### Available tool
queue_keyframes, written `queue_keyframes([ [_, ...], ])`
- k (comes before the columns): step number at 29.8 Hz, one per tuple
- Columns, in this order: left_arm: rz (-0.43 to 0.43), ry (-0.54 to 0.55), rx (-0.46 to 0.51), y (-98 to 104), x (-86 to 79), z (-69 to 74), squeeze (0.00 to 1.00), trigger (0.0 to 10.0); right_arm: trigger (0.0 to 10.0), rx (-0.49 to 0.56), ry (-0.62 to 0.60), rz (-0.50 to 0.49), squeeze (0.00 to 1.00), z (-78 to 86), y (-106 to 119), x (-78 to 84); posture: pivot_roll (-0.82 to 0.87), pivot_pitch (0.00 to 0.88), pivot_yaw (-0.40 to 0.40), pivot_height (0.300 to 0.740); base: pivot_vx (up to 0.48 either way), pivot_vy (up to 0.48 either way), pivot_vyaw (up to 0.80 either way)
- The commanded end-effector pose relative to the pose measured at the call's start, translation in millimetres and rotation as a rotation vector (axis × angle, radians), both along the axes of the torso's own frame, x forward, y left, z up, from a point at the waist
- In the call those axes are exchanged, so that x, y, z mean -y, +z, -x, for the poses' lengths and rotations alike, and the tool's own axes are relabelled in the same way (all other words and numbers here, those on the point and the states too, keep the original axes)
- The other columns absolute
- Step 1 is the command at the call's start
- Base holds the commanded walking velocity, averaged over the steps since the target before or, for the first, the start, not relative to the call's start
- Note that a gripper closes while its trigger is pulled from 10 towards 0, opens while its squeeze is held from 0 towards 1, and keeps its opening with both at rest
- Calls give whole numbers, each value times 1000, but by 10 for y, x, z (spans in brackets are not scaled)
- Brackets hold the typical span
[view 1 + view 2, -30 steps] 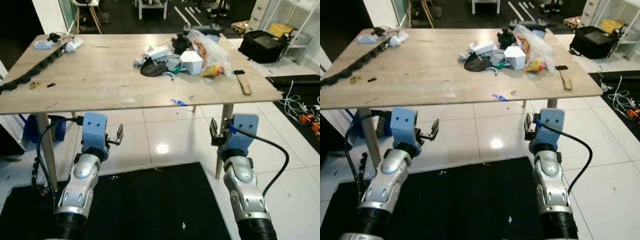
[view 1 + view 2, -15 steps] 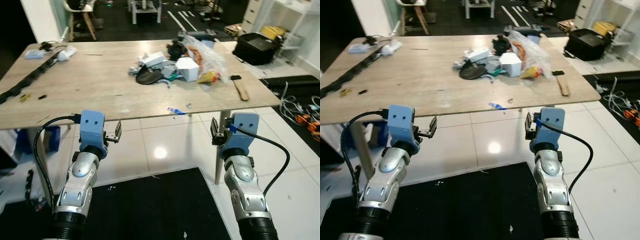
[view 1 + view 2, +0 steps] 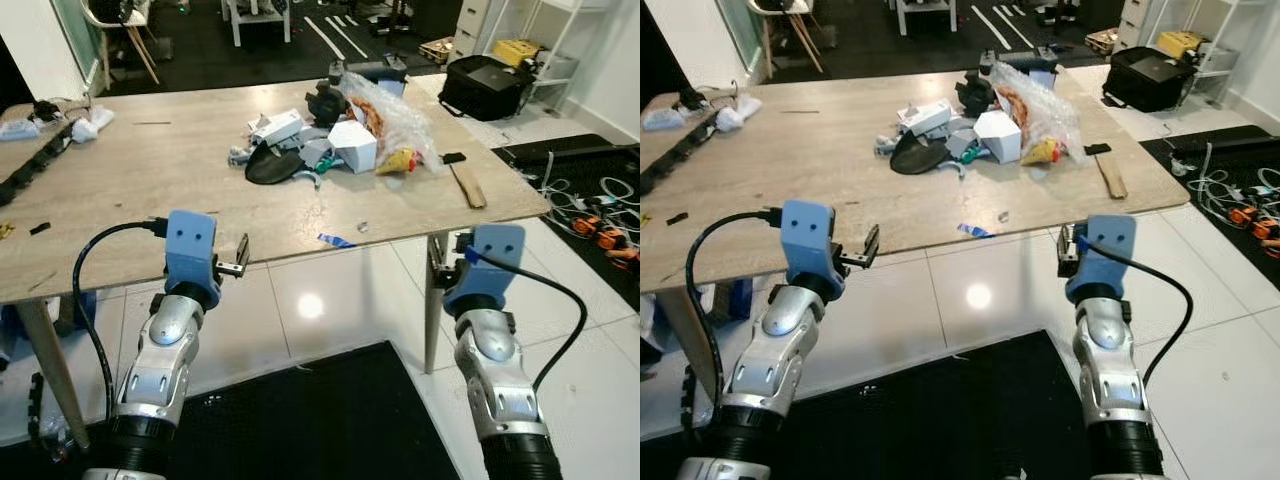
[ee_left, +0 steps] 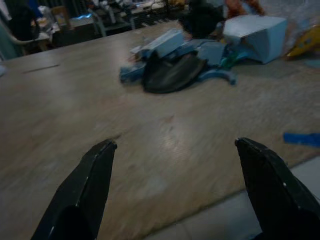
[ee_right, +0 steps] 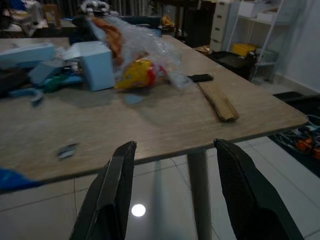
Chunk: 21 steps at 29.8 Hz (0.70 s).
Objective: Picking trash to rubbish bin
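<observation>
On the desk (image 3: pixel 150 190), the trash pile (image 3: pixel 330 140) lies toward its far right side. Left gripper (image 3: pixel 242 262) and right gripper (image 5: pixel 175 190) hover at the near edge, fingers spread and empty, seemingly poised to reach.

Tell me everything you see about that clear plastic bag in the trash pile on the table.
The clear plastic bag is thin, crinkled and see-through, lying slumped at the right end of the trash pile on the wooden table. Orange and red wrappers show through it, and a yellow wrapper pokes out at its near edge. A white box rests against its left side. Neither claw touches it.
</observation>
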State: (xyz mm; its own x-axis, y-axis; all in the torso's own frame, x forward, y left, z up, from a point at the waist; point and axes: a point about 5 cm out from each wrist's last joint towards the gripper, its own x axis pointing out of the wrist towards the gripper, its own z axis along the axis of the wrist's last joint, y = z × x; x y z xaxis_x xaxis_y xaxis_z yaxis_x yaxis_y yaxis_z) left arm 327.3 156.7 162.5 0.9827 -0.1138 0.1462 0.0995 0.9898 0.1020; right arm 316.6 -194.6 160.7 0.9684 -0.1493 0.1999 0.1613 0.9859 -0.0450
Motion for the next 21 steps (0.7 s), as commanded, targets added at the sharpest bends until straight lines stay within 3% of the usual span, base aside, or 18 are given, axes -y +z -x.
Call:
queue_keyframes([
  [1,-13,18,-20,-43,-48,17,0,10000,10000,11,1,-3,0,10,27,2,-66,91,16,740,300,0,0],
  [16,-12,18,-28,-52,-51,24,0,10000,10000,4,6,49,0,0,46,0,-69,105,18,740,300,0,0],
  [21,-9,19,-27,-49,-43,24,0,10000,10000,4,10,66,0,-4,56,-7,-74,106,21,740,301,0,770],
])
